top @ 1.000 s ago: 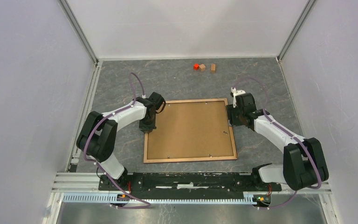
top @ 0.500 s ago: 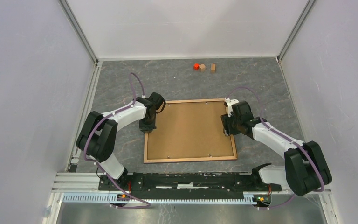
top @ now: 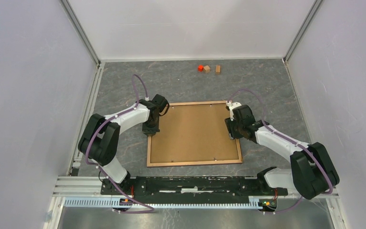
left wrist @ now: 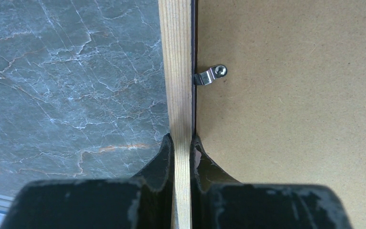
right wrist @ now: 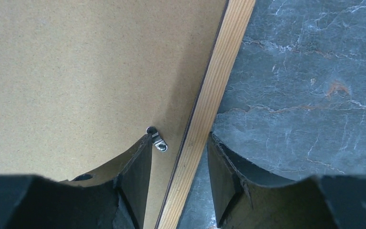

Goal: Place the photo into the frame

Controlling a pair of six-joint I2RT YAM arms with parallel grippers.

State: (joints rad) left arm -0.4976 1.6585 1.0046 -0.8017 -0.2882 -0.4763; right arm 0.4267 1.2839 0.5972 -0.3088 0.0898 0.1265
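The frame (top: 194, 163) lies face down on the table, light wood rails up, with the brown backing board (top: 193, 132) filling it. The photo is hidden. My left gripper (top: 151, 130) is shut on the frame's left rail (left wrist: 181, 86); one finger is outside the rail, the other on the board side. A metal clip (left wrist: 210, 75) on the board reaches the rail just ahead of it. My right gripper (top: 232, 133) is open and straddles the right rail (right wrist: 209, 95). A turned metal clip (right wrist: 157, 140) sits by its left finger (right wrist: 136, 176).
A red block (top: 200, 68) and two wooden blocks (top: 207, 68) lie at the back of the grey marbled table (top: 124, 90). White walls stand on three sides and a metal rail runs along the near edge.
My right gripper has moved left and nearer along the frame's right side, from just outside the far right corner to over the right rail. The left gripper and the frame have not moved.
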